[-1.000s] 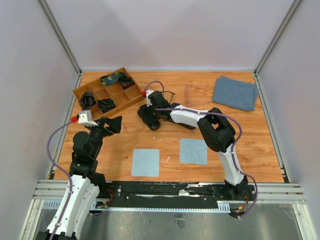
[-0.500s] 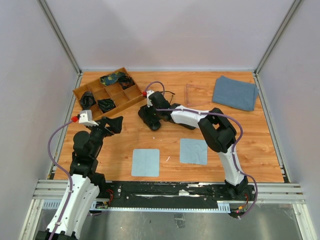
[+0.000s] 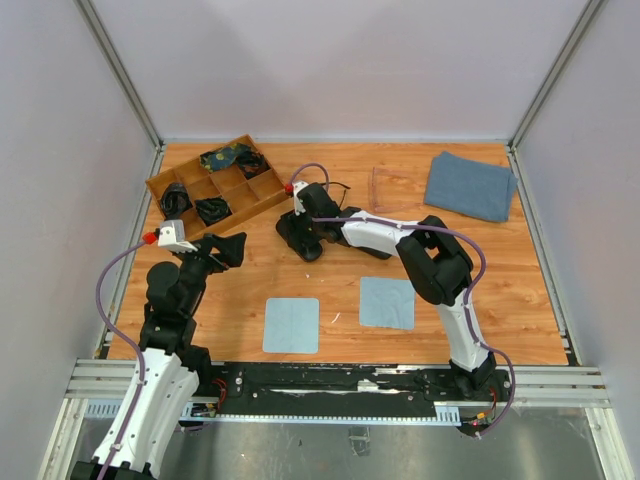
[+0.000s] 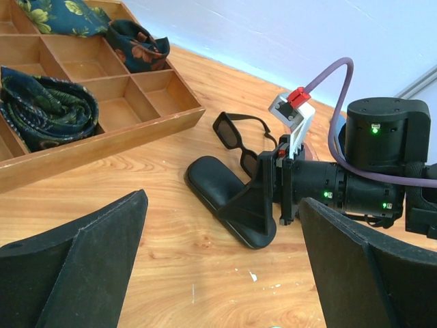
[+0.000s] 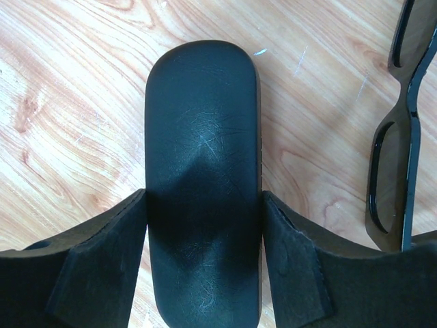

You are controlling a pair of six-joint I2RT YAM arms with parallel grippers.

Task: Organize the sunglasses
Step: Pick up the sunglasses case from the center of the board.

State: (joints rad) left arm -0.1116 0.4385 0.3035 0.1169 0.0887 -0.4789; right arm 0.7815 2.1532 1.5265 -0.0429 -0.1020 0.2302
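Observation:
My right gripper (image 3: 300, 238) is low over the table, shut on a black oval hard case (image 5: 203, 137) that lies flat on the wood; both pads press its long sides. The black sunglasses (image 5: 396, 157) with dark lenses lie just beyond the case, seen past it in the left wrist view (image 4: 235, 133), untouched. A pale translucent rectangular thing lies faintly visible farther right. My left gripper (image 3: 232, 248) hangs open above bare wood to the left of the case (image 4: 218, 184), nothing between its fingers.
A wooden divided tray (image 3: 160, 185) at the back left holds rolled dark fabrics. Two light blue square cloths (image 3: 291, 324) (image 3: 387, 302) lie near the front. A folded blue-grey towel (image 3: 470, 185) sits at the back right.

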